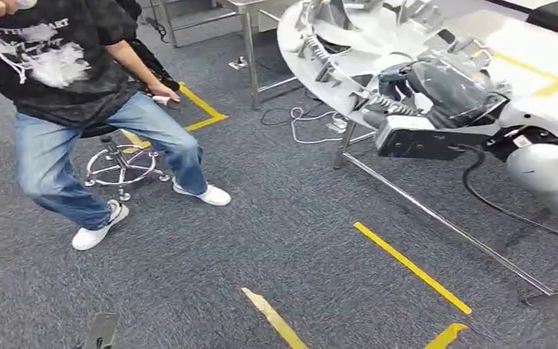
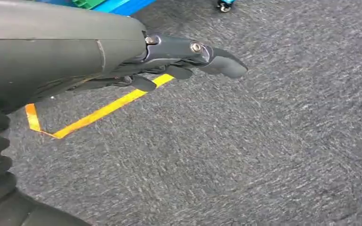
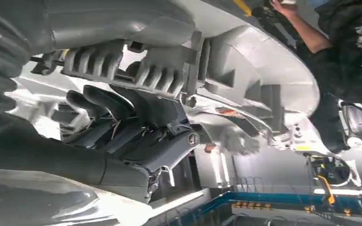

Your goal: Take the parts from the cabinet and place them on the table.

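Dark grey fingers of the right hand are curled around a ribbed edge of the large silver-white part, so this hand grips it from above; I judge it holds there because the ribs give something firm to hook on such a wide, awkward piece. In the head view the right hand is seen on top of the part, which is carried high at the robot's right side, above the carpet and near a metal table frame. The left hand hangs over the carpet with its fingers loosely apart and holds nothing. The right wrist view shows the grip itself, which the head view hides. The head view alone gives the person on a stool well apart.
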Robot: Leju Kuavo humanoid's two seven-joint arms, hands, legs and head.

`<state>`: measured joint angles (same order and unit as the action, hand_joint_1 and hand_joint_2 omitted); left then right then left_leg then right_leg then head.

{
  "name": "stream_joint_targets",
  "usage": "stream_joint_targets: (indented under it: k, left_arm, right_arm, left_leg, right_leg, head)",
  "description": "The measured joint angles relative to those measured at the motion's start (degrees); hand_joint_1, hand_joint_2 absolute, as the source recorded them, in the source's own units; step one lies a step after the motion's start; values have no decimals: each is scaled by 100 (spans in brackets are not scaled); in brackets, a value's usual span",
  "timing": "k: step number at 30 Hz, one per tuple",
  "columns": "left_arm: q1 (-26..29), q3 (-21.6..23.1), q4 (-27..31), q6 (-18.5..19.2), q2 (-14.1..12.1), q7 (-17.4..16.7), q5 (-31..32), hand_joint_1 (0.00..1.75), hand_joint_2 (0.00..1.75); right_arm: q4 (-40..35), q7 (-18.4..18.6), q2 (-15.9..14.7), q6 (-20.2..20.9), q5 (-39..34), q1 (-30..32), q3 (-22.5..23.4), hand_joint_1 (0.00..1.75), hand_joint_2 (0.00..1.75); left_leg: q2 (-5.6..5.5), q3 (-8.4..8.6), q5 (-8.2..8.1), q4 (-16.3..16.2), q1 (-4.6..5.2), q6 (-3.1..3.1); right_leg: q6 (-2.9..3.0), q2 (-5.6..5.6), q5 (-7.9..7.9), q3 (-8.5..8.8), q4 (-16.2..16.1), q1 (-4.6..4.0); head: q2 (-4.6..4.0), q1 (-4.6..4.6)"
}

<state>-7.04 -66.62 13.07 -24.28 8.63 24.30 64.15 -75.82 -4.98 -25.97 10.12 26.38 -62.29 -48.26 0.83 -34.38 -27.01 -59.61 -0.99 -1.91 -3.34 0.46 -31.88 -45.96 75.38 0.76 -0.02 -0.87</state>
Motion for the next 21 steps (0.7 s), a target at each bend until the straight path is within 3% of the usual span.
stream_joint_targets:
  k: [1,2,3,4,5,6,7,10,11,12,13,15,16,17,19,20,21]
  left_arm:
    - [3,0,0,0,2,0,0,0,175]
    - [1,0,0,0,4,0,0,0,175]
    - [-4,0,0,0,4,0,0,0,175]
    - [-6,0,0,0,7,0,0,0,175]
    - [-6,0,0,0,4,0,0,0,175]
    - [-6,0,0,0,4,0,0,0,175]
    - [-5,0,0,0,2,0,0,0,175]
    - [-11,0,0,0,4,0,0,0,175]
    - [-16,0,0,0,2,0,0,0,175]
    - [-24,0,0,0,0,0,0,0,175]
    - [-21,0,0,2,9,0,0,0,175]
    - [12,0,0,4,7,0,4,0,175]
    - [15,-2,0,2,7,0,2,0,175]
    - [14,-2,0,2,2,0,2,0,175]
    - [7,0,0,4,0,0,4,0,175]
    - [7,0,0,2,0,0,4,0,175]
    - [10,0,0,4,0,0,4,0,175]
  right_arm:
    - [0,0,0,0,0,10,0,175,175]
    - [0,0,0,0,0,11,0,175,175]
    - [0,0,0,0,0,10,7,175,175]
    - [-2,2,0,0,0,5,11,175,175]
    - [0,13,0,0,2,1,19,175,175]
    - [-2,11,0,0,-2,-12,26,175,175]
    - [-7,2,0,0,-2,-13,22,175,175]
    - [-6,2,-7,0,-2,-5,18,175,175]
    - [-15,7,-4,0,-2,-7,26,175,175]
    - [-15,7,-4,0,-9,-24,28,175,175]
    - [-15,4,-4,6,-15,-25,28,175,175]
    - [-15,9,-4,15,-13,-21,2,175,175]
    - [-15,9,-4,26,-15,-15,-7,175,175]
    - [-15,9,-4,33,-20,-14,-7,175,175]
    - [-15,7,-4,35,-22,-17,2,175,175]
    - [-15,9,-4,35,-22,-20,4,175,175]
    - [-15,11,-4,37,-24,-21,2,175,175]
  left_leg:
    - [43,4,-3,0,0,-2]
    - [86,10,-9,0,0,3]
    - [123,22,-17,-1,0,5]
    - [161,45,-33,-1,0,26]
    - [186,63,-51,-1,12,53]
    - [221,45,-70,-13,58,84]
    - [245,41,-69,-17,64,101]
    - [399,91,-73,20,58,173]
    - [319,78,-162,-37,34,211]
    - [145,-4,-328,-250,34,219]
    - [48,-166,-547,-640,34,227]
    - [-16,-574,-910,-1559,35,239]
    - [-23,-689,-918,-1776,35,239]
    - [-25,-676,-801,-1715,35,234]
    - [-63,-354,-242,-906,26,210]
    - [-184,-157,17,-422,13,198]
    - [-407,-55,-2,-226,-3,183]
  right_leg:
    - [-5,-4,31,-53,93,1]
    - [-3,-9,187,46,-90,1]
    - [11,-32,406,262,-492,-1]
    - [28,-120,661,593,-1092,-8]
    - [50,-300,767,834,-1537,-22]
    - [82,-409,678,957,-1649,-111]
    - [150,-342,695,935,-1669,-89]
    - [237,-200,721,915,-1693,-107]
    - [268,-163,738,948,-1729,-65]
    - [297,-134,735,954,-1729,-59]
    - [329,-97,734,953,-1729,-60]
    - [353,9,734,951,-1727,-71]
    - [353,82,734,954,-1724,-72]
    - [352,138,734,956,-1720,-72]
    - [345,262,730,964,-1696,-66]
    - [322,308,715,966,-1678,-60]
    - [295,352,709,950,-1661,-70]
  head:
    - [0,-2]
    - [0,0]
    - [0,0]
    - [0,-2]
    - [0,-2]
    - [0,-7]
    - [2,15]
    - [0,-4]
    - [0,9]
    - [0,33]
    - [0,55]
    - [0,55]
    - [0,52]
    - [0,50]
    - [0,52]
    - [0,55]
    - [0,46]
